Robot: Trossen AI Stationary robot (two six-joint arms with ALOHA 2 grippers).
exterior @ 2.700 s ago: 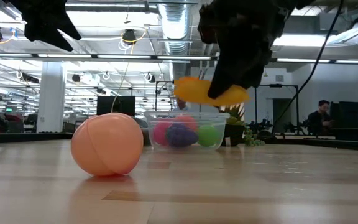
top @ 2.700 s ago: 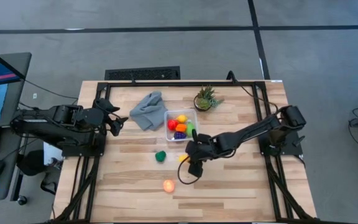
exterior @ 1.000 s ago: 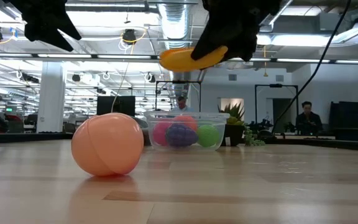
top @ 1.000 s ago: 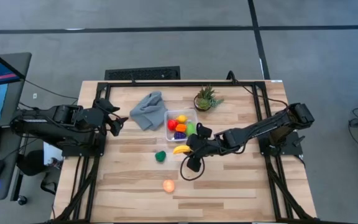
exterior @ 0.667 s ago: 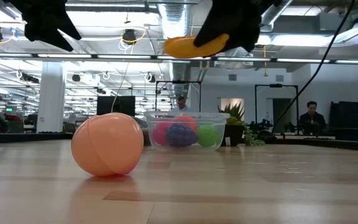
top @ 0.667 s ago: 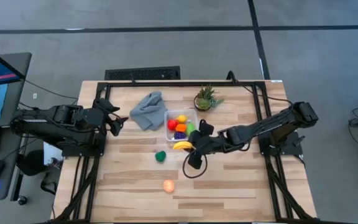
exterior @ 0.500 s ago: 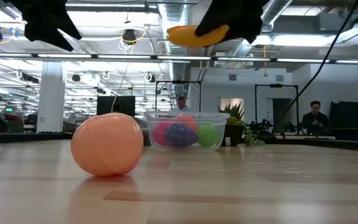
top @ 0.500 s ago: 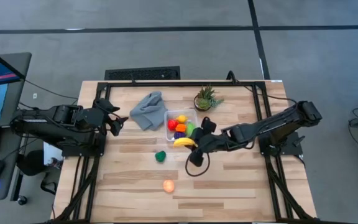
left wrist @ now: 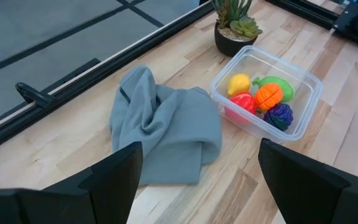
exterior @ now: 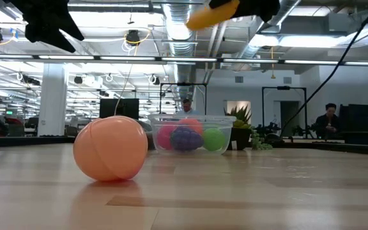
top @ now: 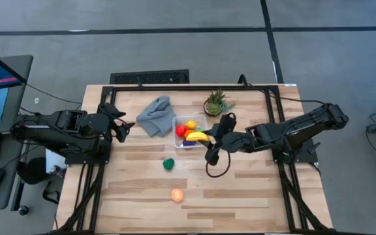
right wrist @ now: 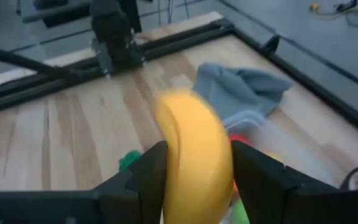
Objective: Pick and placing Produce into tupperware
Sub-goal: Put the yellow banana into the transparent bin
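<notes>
My right gripper (top: 209, 138) is shut on a yellow banana (top: 199, 136) and holds it high in front of the clear tupperware (top: 177, 123), which stands on the table. In the low view the banana (exterior: 211, 14) is far above the tupperware (exterior: 190, 134). Inside lie red, yellow, orange, purple and green produce (left wrist: 263, 98). A green piece (top: 168, 164) and a peach ball (top: 177, 194) rest on the table nearer the front. My left gripper (top: 119, 127) hovers open at the table's left, touching nothing. My right gripper pinches the banana's two sides (right wrist: 194, 171) between its fingers (right wrist: 148, 177). It comes from the table's right, slanting down. The banana lies along the fingers, and its free end (exterior: 195, 19) sticks out ahead of them. It is lifted clear, above the table in front of the tupperware.
A grey cloth (top: 154, 115) lies crumpled left of the tupperware. A spiky potted plant (top: 215, 104) stands at the far side, right of the tupperware. Bare wood spreads over the table's near half and its right side.
My right gripper has risen and drawn toward the table's far edge with the banana. It is still in front of the tupperware, only higher. The banana has stayed between the fingers, and its free end has tipped upward.
</notes>
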